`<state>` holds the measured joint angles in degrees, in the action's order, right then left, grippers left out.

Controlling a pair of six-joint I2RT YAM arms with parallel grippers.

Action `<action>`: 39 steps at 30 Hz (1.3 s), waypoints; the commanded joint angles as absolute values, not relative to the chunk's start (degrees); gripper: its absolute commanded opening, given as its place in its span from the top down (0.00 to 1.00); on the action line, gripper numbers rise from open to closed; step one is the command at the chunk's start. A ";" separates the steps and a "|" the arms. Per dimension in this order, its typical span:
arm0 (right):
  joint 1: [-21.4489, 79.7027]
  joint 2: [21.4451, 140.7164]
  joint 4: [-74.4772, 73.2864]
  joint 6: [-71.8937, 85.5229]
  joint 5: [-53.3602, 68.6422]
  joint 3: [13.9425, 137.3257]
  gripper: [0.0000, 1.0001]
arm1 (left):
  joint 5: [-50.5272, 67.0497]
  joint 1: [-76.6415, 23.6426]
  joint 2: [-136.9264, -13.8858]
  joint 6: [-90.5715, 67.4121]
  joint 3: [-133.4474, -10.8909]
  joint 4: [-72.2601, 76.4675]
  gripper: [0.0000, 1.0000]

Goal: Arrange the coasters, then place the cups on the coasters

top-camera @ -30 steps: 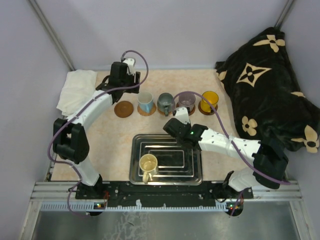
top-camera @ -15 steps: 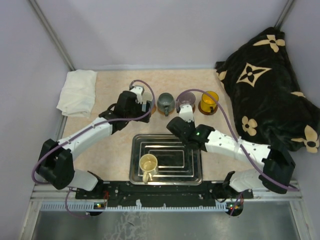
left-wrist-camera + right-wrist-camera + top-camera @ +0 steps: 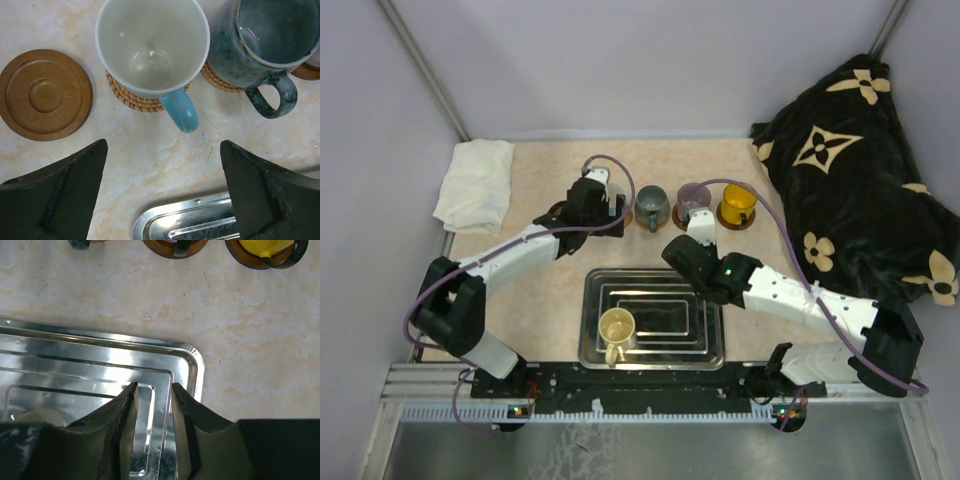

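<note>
Fingers (image 3: 65, 190) of the left gripper (image 3: 162, 160) spread wide, nothing between them; it hangs over the white mug (image 3: 150, 45), which sits on a woven coaster (image 3: 127, 97). Just left of that lies a bare coaster (image 3: 46, 94). Fingers (image 3: 125, 410) of the right gripper (image 3: 153, 390) narrow, empty, above the tray (image 3: 190, 365). The cream mug (image 3: 617, 327) stands in the tray. Judgement: last cup to fetch. Grip across its rim, clear of the handle, lift straight, lower centred on the bare coaster without nudging the white mug

The white mug (image 3: 152, 50) has a blue handle; the coaster (image 3: 46, 95) is brown.
</note>
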<state>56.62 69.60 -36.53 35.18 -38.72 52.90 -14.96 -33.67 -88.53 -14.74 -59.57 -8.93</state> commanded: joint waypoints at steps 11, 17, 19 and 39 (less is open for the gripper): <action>57.13 69.32 -35.47 36.17 -39.88 53.46 0.66 | -19.53 -34.19 -94.69 -16.78 -63.90 -7.37 0.00; 57.13 69.66 -35.46 36.13 -39.64 53.34 0.66 | -21.01 -34.19 -95.58 -17.48 -64.43 -7.95 0.00; 57.14 69.81 -35.40 36.04 -39.64 53.30 0.66 | -21.61 -34.10 -95.62 -17.41 -64.42 -7.85 0.00; 57.16 70.25 -35.44 36.29 -39.57 52.91 0.67 | -24.21 -33.93 -94.34 -17.24 -63.16 -9.22 0.00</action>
